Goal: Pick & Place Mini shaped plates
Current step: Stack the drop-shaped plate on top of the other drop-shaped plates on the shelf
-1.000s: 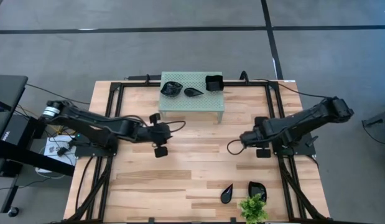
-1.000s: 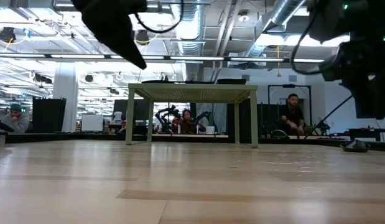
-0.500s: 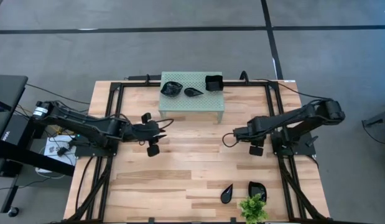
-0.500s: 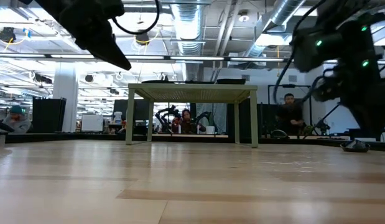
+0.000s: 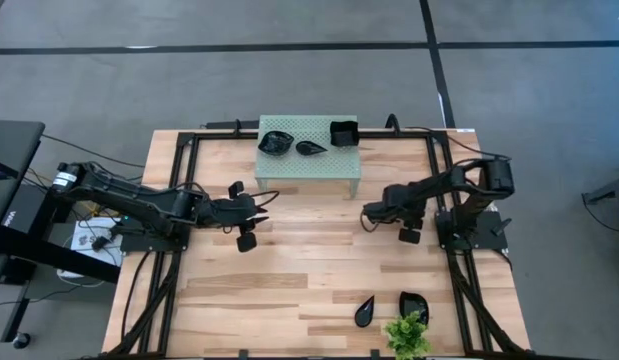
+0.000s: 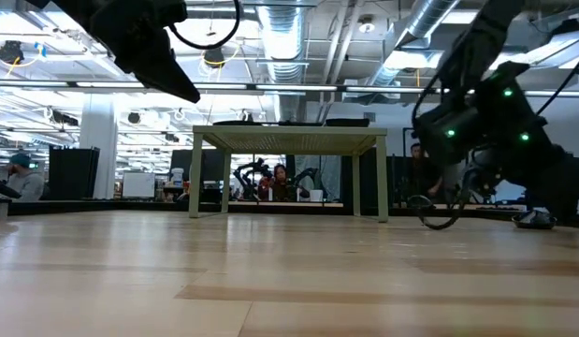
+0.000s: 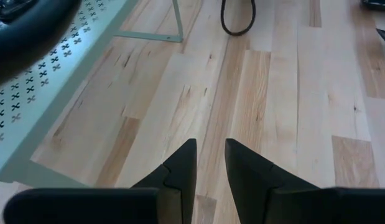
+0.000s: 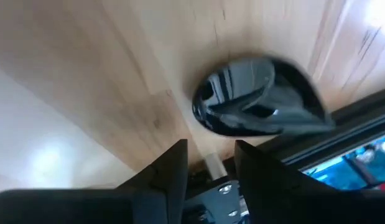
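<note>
both pairs of jaws stand a narrow gap apart with nothing between them. the left gripper shows bare wood between its fingers; in the high view it hangs over the table at about 9 o'clock of centre, just off the near left leg of the pale green stand. the right gripper is at about 3 o'clock of centre, off the stand's right end, and its own camera looks past empty fingers at one glossy rounded black plate lying close to the dark table frame.

three mini plates already sit on the stand: a rounded one, a teardrop and a square one. two more lie on the wood at about 5 o'clock, a teardrop and a rounded one.

these dishes look hard, light and slick, probably brittle if dropped. a pinch across the raised rim seems the sound hold, one finger inside and one outside; flat-on they would likely skid.

the small green plant stands touching or just beside the rounded plate on the wood, crowding any approach from the table's near edge. a loop of cable hangs from each arm.
</note>
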Available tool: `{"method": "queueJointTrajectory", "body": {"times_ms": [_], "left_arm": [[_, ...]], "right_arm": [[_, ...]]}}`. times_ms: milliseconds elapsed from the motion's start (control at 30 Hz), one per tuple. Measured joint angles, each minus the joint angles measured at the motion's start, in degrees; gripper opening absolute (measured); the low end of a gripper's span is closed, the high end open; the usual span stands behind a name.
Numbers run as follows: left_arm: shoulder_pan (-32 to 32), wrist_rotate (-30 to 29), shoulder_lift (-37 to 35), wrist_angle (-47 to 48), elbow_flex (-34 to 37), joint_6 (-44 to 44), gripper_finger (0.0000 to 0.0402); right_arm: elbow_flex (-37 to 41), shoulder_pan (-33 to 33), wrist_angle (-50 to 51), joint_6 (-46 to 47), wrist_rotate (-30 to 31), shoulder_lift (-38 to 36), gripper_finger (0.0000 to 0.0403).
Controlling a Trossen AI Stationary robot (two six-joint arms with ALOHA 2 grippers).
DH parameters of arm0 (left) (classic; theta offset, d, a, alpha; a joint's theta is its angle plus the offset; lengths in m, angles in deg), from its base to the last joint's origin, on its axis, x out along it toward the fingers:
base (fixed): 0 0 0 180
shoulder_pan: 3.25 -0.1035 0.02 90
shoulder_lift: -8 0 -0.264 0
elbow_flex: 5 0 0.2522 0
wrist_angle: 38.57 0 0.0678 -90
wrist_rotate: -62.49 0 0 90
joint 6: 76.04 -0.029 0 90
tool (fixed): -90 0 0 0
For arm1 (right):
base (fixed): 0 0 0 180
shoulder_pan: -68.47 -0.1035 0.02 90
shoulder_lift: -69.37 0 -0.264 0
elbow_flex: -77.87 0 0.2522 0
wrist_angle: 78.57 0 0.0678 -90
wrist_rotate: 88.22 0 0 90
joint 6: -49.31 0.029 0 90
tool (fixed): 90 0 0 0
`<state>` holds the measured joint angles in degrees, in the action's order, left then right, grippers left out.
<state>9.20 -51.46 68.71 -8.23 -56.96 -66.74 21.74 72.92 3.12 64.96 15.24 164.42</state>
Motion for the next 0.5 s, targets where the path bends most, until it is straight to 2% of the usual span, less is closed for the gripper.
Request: {"method": "queueJointTrajectory", "body": {"times_ms": [167, 300, 500], "left_arm": [[0.00, 0.00, 0.00, -0.05, 0.02, 0.00, 0.0086], [0.00, 0.02, 0.00, -0.13, 0.02, 0.00, 0.0086], [0.00, 0.02, 0.00, -0.15, 0.02, 0.00, 0.0086]], "right_arm": [[-3.63, -0.04, 0.42, -3.38, 1.52, -2.18, 0.0127], [-2.72, 1.82, -0.28, -5.59, -1.91, -3.34, 0.0127], [-2.66, 4.57, -1.11, -6.59, -3.57, 0.20, 0.0127]]}}
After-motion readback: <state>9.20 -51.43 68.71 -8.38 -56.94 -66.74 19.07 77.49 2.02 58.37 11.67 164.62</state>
